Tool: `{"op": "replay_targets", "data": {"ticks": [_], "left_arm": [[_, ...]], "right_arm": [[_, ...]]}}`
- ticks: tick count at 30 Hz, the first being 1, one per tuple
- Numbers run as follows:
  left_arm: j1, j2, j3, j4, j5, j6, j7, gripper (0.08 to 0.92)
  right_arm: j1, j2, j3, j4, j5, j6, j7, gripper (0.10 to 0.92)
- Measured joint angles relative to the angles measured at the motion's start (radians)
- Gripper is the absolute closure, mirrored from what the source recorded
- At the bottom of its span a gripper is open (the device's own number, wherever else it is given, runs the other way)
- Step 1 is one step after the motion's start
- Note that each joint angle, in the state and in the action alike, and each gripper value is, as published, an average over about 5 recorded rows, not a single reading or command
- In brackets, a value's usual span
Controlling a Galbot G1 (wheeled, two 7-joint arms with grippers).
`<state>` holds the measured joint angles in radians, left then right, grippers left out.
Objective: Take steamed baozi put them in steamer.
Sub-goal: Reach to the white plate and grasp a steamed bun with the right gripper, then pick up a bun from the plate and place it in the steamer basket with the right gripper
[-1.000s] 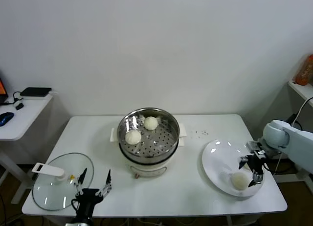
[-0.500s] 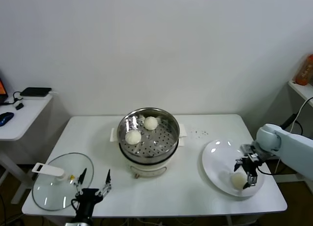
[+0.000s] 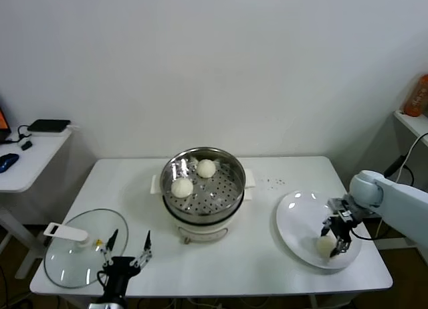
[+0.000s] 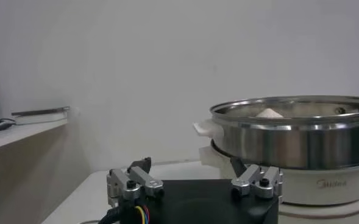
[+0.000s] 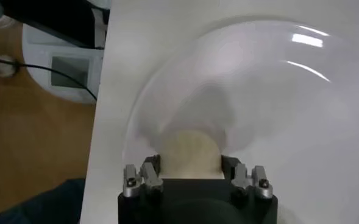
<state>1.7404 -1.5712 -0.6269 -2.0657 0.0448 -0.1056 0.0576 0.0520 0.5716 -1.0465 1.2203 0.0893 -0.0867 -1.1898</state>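
White rectangular table against a white wall, carrying three main items. Centre: round shiny stainless-steel steamer on a white base with side handles, its perforated steel tray holding two small round cream-white steamed baozi, one toward the far side and one nearer and to the left, a little apart from each other; the pot's steel wall and white base also show close up in the left wrist view. Right: flat round white plate, on whose near right part rests a third cream-white baozi. The right gripper, black-fingered on a white arm entering from the right, is lowered onto this bun with one finger on either side; the right wrist view shows the bun filling the gap between the two fingers, jaws drawn in against its sides, bun still sitting on the plate. Near left: round glass lid with a white handle, lying flat on the table. The left gripper sits at the near edge of the table, just right of the lid and well apart from the steamer, fingers spread wide and holding nothing. Far left: a separate white side desk with a dark flat device and cables on it.
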Motion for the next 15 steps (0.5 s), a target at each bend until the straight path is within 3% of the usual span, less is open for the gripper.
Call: {"op": "replay_targets", "data": {"ticks": [15], "left_arm": [[-0.004, 0.004, 0.003, -0.001, 0.002, 0.003, 0.000, 0.177]], "right_arm": [[0.234, 0.034, -0.088, 0.087, 0.032, 0.087, -0.038, 0.377]]}}
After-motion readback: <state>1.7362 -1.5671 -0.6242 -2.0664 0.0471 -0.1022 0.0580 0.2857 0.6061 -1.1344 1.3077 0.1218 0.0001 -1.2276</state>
